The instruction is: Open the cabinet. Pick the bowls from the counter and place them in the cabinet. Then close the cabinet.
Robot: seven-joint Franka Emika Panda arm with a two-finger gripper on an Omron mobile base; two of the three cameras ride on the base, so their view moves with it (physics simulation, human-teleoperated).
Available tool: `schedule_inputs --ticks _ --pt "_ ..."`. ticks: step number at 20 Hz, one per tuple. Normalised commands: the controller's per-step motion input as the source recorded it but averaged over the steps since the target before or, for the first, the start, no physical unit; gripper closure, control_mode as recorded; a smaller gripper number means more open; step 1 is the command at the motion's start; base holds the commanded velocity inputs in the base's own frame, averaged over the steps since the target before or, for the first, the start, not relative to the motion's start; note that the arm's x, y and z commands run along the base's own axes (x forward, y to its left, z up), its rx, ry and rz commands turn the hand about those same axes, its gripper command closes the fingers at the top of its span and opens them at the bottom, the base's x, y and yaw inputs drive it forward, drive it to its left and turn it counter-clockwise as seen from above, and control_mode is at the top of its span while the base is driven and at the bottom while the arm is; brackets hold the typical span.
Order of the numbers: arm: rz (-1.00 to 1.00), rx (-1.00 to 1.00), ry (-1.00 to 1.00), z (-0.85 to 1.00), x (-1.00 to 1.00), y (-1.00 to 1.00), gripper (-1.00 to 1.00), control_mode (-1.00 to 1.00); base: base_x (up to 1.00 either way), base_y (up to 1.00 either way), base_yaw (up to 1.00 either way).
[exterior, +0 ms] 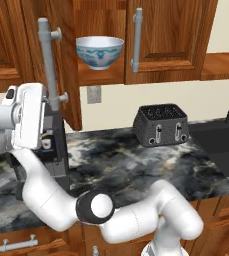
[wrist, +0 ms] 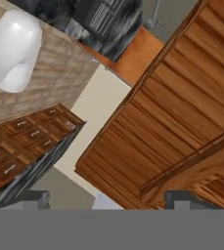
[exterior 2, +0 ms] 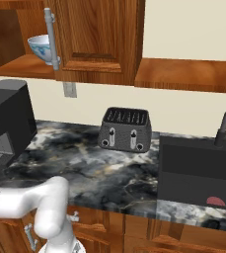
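The white, blue-patterned bowl (exterior: 99, 51) is seen on the reddish-brown wooden cabinet (exterior: 173, 35) shelf at eleven o'clock, partly hidden by a door in the right base view. The gripper (wrist: 106, 197) jaws are held wide apart, empty.

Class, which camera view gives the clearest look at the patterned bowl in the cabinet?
The left base view: the bowl sits whole on the cabinet shelf, blue pattern facing us. In the right base view, the closed door and its handle hide half of it.

Dark marble counter (exterior: 136, 165) carries a black four-slot toaster (exterior: 161, 124) near the back wall and a black coffee machine (exterior 2: 6, 121) at its left; cabinet shelf (exterior: 103, 75) above holds the blue-patterned white bowl (exterior: 99, 51).
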Motion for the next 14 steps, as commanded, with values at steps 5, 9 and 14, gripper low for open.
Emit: schedule_inputs --ticks 5,9,14 --pt "0.11 -0.03 0.09 0.03 0.24 -1.0 -1.0 -1.0 0.0 0.0 0.0" --pt "0.21 0.0 0.02 0.12 0.53 -1.0 -1.0 -1.0 0.0 0.0 0.0" --pt "0.28 0.0 0.0 0.31 0.89 -1.0 -1.0 -1.0 0.0 0.0 0.0"
